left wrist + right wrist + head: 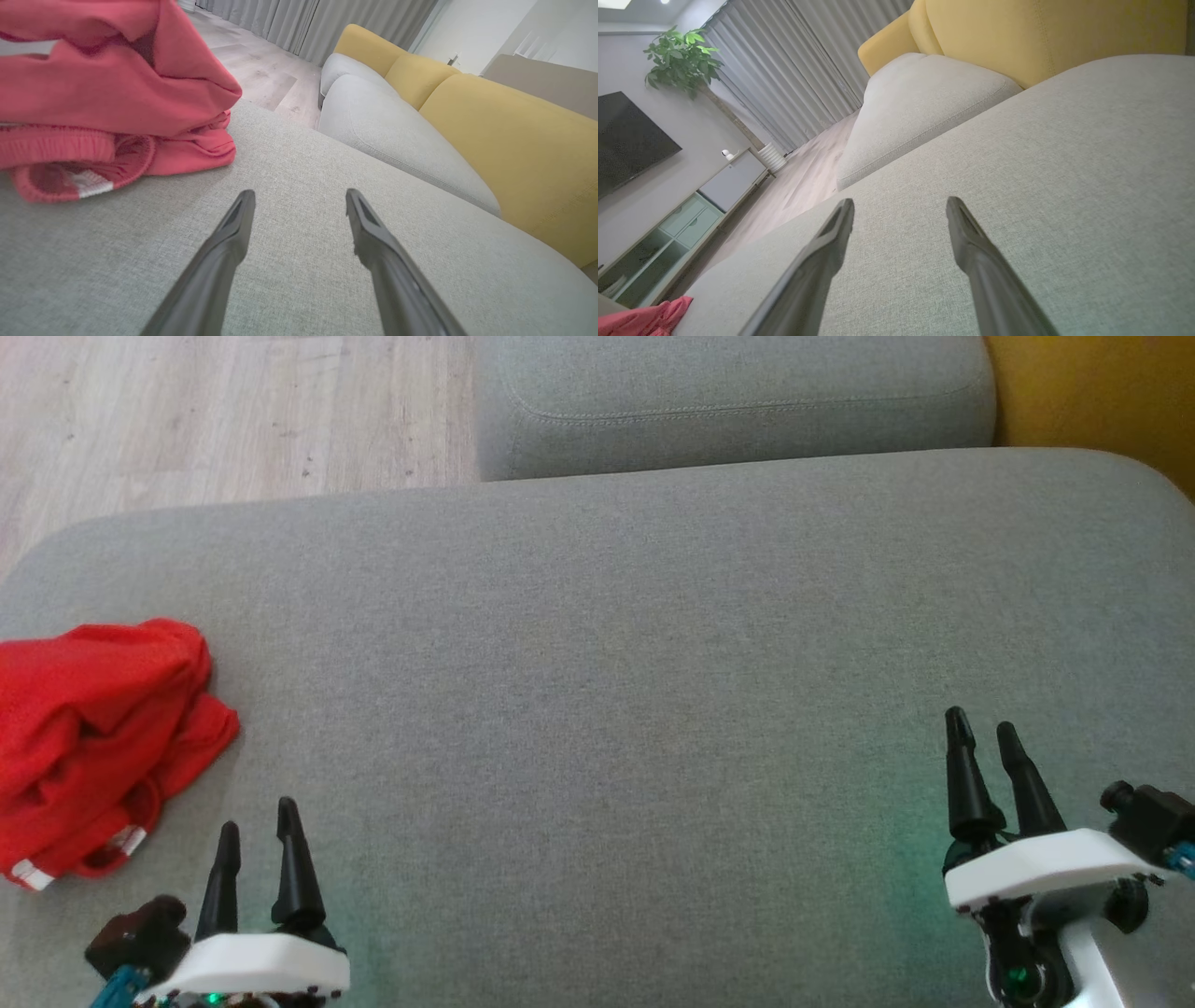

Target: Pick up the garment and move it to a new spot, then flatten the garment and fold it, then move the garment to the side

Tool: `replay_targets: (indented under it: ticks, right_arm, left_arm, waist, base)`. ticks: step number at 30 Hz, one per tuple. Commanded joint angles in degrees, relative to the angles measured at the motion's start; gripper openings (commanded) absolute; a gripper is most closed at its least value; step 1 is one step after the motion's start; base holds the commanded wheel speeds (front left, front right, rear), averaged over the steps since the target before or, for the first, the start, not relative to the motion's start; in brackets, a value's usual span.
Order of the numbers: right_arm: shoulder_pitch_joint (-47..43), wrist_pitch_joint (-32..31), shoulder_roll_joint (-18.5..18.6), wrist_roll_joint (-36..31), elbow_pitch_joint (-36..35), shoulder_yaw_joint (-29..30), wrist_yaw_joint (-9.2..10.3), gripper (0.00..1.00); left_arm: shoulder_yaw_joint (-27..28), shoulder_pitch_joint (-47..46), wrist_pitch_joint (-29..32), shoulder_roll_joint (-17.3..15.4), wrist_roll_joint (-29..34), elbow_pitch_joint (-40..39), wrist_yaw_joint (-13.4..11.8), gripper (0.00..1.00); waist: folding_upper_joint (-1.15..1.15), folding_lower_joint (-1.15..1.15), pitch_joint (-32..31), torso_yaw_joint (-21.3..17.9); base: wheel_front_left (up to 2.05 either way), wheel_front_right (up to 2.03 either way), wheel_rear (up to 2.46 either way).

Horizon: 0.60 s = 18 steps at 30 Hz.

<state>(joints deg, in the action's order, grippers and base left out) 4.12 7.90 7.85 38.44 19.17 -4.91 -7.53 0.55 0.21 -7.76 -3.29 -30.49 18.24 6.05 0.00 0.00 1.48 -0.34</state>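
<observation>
The garment (pixel 98 737) is red with a white tag, lying bunched at the left edge of the grey sofa cushion (pixel 597 644). It also fills the upper left of the left wrist view as a crumpled red garment (pixel 107 93), and a corner of the garment (pixel 644 319) shows at the lower left of the right wrist view. My left gripper (pixel 257 826) stands open just right of and nearer than it, holding nothing; its fingertips (pixel 245 200) frame bare fabric. My right gripper (pixel 982 730) is open at the lower right, far from the cloth, over bare cushion (pixel 1017 163).
A second grey cushion (pixel 728 401) lies beyond the first, with a yellow backrest (pixel 1092 392) at the right. Wooden floor (pixel 224 411) lies beyond the cushion's far left edge. A TV cabinet (pixel 691 219), plant (pixel 682 58) and curtains (pixel 794 70) stand across the room.
</observation>
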Motion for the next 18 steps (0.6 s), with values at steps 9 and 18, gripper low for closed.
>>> replay_targets:
  ticks: [9, 18]
  right_arm:
    - [3.2, 2.2, 1.3, -6.7, -1.0, -1.9, 0.03, 1.0]
    - [3.8, 3.7, 1.6, -12.6, -0.8, -3.0, 0.04, 1.0]
  left_arm:
    - [1.5, -2.5, -2.3, -0.8, 7.6, -2.2, -0.5, 1.0]
    - [1.8, -2.7, -3.8, -0.9, 14.1, -2.0, -0.6, 1.0]
  waist:
    - [0.0, 0.0, -0.4, 0.0]
    - [0.0, 0.0, -0.3, -0.1]
  base:
    - [0.0, 0.0, 0.0]
    - [0.0, 0.0, 0.0]
